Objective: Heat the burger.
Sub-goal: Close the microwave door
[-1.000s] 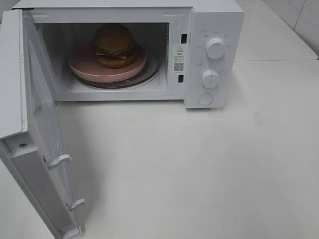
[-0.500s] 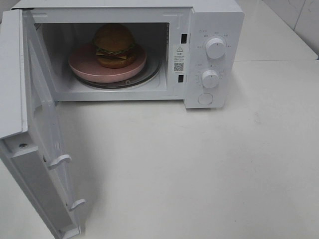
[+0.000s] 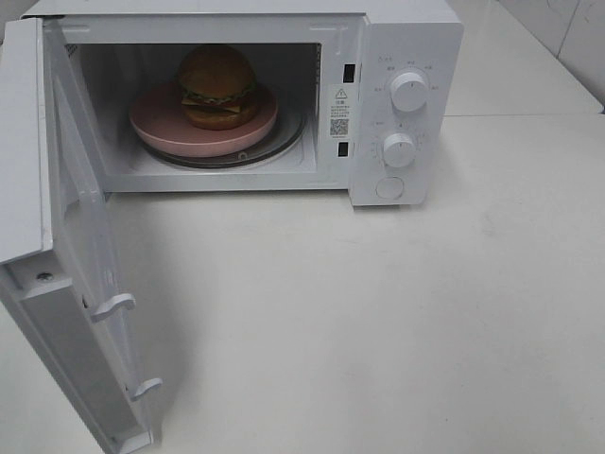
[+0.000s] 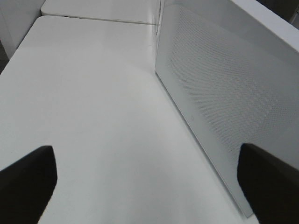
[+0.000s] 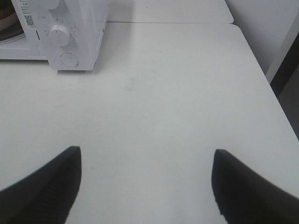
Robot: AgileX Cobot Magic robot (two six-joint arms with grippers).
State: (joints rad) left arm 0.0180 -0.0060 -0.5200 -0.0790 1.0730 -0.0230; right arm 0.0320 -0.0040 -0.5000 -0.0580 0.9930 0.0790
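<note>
Left tool (image 4: 145, 164): both fingers apart, wide, nothing between them, bare tabletop (image 3: 378, 312) beneath. Right tool (image 5: 147, 161): fingers likewise spread, holding nothing, over the same white tabletop. Neither tool shows in the high view. Burger (image 3: 217, 85): sits upright on the pink plate (image 3: 156, 123), toward its back, with the plate on the glass turntable (image 3: 284, 142) inside the microwave (image 3: 406, 38), well apart from both tools. Door (image 3: 85, 246) is swung fully open. It stands ahead of the left tool and close on the side toward the right arm, its perforated panel facing that tool. Ahead of the right tool, off toward the left arm's side, is the microwave's control panel with the lower knob (image 5: 60, 34) and a round button (image 5: 69, 59). The burger itself cannot be made out from either wrist.
</note>
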